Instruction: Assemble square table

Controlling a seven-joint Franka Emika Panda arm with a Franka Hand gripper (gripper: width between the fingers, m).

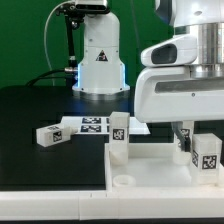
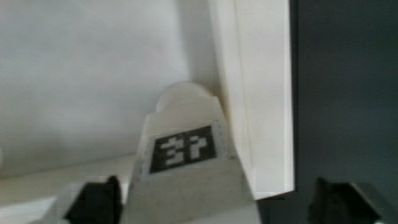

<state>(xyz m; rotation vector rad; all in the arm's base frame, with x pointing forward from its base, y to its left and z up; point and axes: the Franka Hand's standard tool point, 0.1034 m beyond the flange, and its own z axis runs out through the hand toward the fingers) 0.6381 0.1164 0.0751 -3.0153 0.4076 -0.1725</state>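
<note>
The gripper (image 1: 196, 140) straddles an upright tagged leg (image 1: 205, 155) on the tabletop (image 1: 150, 168) nearest the camera, jaws apart either side, contact unclear; another leg (image 1: 119, 135) stands at its far corner; beyond lie a loose leg (image 1: 50, 134) and the marker board (image 1: 95, 124).

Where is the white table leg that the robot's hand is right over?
In the exterior view, that chunky white tagged leg stands upright at the right, on the white square tabletop, directly under the hand. Another leg stands at the tabletop's left corner.
</note>
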